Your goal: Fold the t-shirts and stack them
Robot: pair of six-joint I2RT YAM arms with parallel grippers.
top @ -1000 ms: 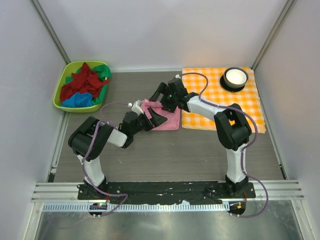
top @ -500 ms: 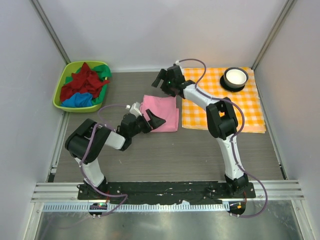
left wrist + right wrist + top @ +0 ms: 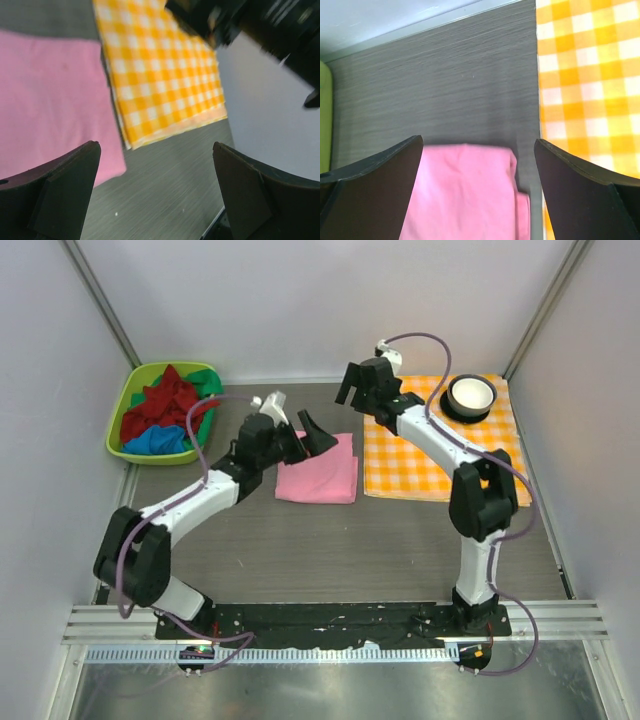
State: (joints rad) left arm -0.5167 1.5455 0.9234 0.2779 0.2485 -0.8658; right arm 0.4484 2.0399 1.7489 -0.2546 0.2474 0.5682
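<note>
A light pink t-shirt lies folded into a rectangle on the table's middle; it also shows in the left wrist view and the right wrist view. Dark red, green and bright blue t-shirts lie crumpled in a green basket at the back left. My left gripper is open and empty, raised over the pink shirt's far left corner. My right gripper is open and empty, raised beyond the shirt's far edge.
An orange-and-white checked cloth lies at the right, next to the pink shirt, with a white bowl on a dark saucer at its far corner. Cage walls close in the table at the back and sides.
Both grippers have let go of the pink shirt and lifted away. The left arm rose almost straight up, the right arm pulled back toward the far wall. The shirt lies flat, folded.
</note>
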